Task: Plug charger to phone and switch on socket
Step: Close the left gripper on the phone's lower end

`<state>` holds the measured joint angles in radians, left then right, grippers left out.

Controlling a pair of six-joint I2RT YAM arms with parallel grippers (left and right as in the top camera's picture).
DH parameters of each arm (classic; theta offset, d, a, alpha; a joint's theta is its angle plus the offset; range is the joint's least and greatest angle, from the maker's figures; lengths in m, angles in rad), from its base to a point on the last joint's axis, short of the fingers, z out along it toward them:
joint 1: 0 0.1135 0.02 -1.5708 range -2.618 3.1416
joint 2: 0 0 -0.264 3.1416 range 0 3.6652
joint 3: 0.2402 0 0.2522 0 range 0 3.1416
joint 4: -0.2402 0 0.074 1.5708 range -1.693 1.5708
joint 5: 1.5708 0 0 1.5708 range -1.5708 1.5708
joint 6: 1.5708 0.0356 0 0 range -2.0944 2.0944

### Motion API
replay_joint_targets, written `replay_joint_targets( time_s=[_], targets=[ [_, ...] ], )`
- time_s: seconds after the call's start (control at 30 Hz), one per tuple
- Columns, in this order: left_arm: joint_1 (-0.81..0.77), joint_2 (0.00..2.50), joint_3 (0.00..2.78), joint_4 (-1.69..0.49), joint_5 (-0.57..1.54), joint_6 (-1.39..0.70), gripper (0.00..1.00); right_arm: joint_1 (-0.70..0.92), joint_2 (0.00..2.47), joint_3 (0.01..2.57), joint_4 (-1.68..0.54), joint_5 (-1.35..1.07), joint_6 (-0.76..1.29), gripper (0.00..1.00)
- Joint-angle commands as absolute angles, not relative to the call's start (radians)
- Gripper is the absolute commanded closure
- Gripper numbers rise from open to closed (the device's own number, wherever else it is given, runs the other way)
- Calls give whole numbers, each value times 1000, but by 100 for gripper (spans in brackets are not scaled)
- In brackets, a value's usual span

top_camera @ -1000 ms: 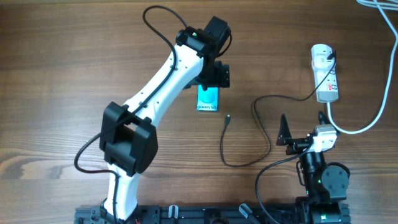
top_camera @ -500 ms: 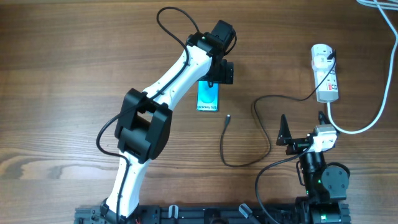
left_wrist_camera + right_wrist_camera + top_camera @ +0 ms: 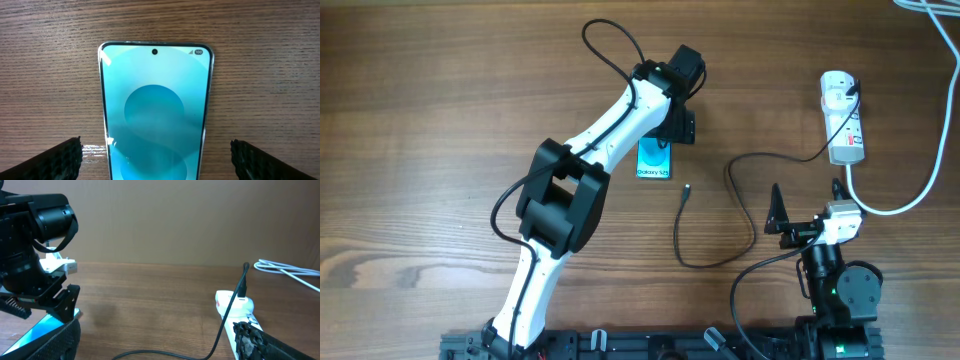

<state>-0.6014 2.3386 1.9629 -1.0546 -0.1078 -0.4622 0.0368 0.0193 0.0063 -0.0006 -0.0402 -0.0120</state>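
The phone lies flat on the wooden table, cyan screen up; it fills the middle of the left wrist view. My left gripper hovers over the phone's far end, open, with a finger on each side of the phone and not touching it. The charger's thin black cable loops on the table; its small tip lies free just right of the phone. Its black plug sits in the socket, a white power strip at the right, also in the right wrist view. My right gripper is open and empty near its base.
A thicker white cord runs from the power strip around the right edge and off the top right corner. The left arm stretches diagonally across the table's middle. The right arm's base stands at the front right.
The left arm has swung a little to the right, and its gripper has shifted right and slightly toward the front over the phone's far end. The phone, cable and right arm have not moved.
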Motion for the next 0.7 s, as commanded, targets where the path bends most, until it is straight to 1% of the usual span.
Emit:
replay_joint_targets(
  time_s=[0.0, 0.5, 0.67],
  targets=[
    [-601, 2352, 1961, -1062, -125, -476, 0, 42, 14, 5, 2, -33, 1, 0],
    [-587, 2355, 1929, -1060, -124, -476, 0, 42, 14, 5, 2, -33, 1, 0],
    [-587, 2357, 1929, -1047, -72, -449, 0, 42, 14, 5, 2, -33, 1, 0]
  ],
)
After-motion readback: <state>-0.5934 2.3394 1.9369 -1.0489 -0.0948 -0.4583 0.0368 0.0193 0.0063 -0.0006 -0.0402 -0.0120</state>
